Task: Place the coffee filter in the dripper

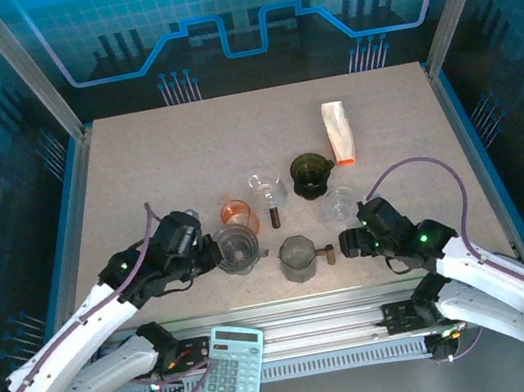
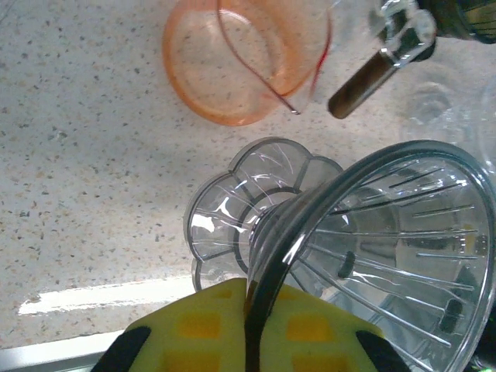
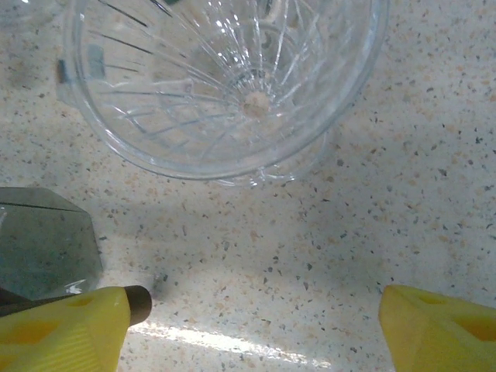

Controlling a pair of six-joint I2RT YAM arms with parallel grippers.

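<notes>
While the left gripper clamps the rim of the clear dripper, near centre-left, and carries it, the right gripper hangs wide, empty. Far right lies a white-and-orange packet, probably the filters.

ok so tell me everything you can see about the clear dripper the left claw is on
The clear dripper is a see-through cone, glass or plastic, with thin ribs down its inside and a scalloped, flower-shaped base. No filter is in it. The left claw is shut on its rim, which runs between the yellow fingers. The orange cup lies just beyond it, not touching.
</notes>
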